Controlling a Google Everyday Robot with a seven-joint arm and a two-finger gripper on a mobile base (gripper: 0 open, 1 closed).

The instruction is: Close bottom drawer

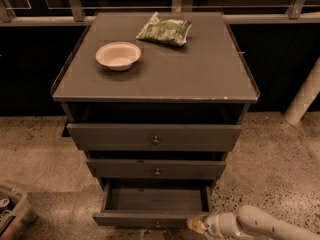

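Note:
The bottom drawer of the grey cabinet is pulled out, and its empty inside shows. Its slim front sits near the picture's lower edge, with its small knob just visible. My gripper, at the end of a white arm coming in from the lower right, is at the right end of the drawer front, touching or nearly touching it. The middle drawer and top drawer stand slightly out above.
A white bowl and a green snack bag lie on the cabinet top. A bin with cans stands at the lower left. A white post leans at the right. Speckled floor surrounds the cabinet.

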